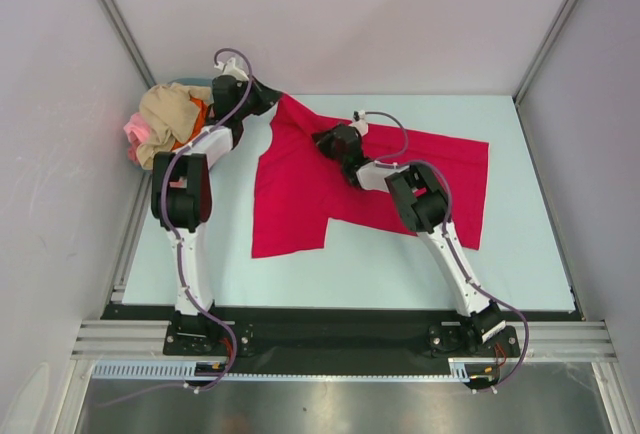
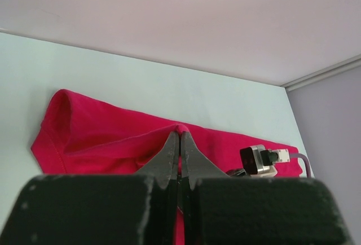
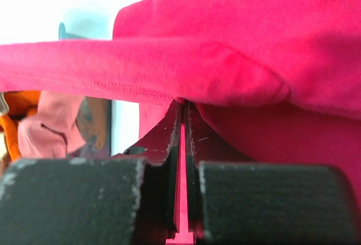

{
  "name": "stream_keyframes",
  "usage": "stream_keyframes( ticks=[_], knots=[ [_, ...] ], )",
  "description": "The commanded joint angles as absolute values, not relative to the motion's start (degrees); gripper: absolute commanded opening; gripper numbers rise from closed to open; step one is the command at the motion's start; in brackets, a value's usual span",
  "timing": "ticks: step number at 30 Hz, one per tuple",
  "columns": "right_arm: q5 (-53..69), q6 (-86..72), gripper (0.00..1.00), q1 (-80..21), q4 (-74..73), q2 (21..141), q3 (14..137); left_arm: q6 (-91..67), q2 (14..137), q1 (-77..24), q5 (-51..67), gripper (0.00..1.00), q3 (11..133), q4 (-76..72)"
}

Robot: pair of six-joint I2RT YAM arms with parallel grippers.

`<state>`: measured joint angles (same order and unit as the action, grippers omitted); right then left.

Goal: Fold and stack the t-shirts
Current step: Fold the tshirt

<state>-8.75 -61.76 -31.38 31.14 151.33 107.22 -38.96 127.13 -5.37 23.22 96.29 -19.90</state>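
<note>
The left gripper (image 2: 179, 134) and right gripper (image 3: 184, 105) both clamp the crimson t-shirt (image 1: 300, 204) at its far-left edge, and its body trails near and right.

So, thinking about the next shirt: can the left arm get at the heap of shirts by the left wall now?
Probably not yet: the heap sits beside the left arm, but its jaws are shut on the red t-shirt.

No readable text, label, brand mark, number or sign appears in any view. The crimson-red t-shirt (image 1: 300, 204) bears no legible print. The grey connector block (image 2: 256, 160) just beside it shows no legible marking.
</note>
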Motion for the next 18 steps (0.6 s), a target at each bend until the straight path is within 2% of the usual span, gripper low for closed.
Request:
stream_keyframes(
  ticks=[1,9,18],
  knots=[
    [-6.77,-58.28,0.0,-30.85,30.24,145.66,103.2,-37.18,122.08,-5.54,22.5,0.0,96.15,-19.26],
    [8.49,-56.7,0.0,-26.81,25.24,138.69,97.21,-37.27,118.74,-5.28,19.87,0.0,90.88,-12.06],
    [28.29,-51.6,0.0,-23.03,9.5,142.38,107.4,-37.62,115.05,-4.48,17.23,0.0,87.02,-3.7]
  ],
)
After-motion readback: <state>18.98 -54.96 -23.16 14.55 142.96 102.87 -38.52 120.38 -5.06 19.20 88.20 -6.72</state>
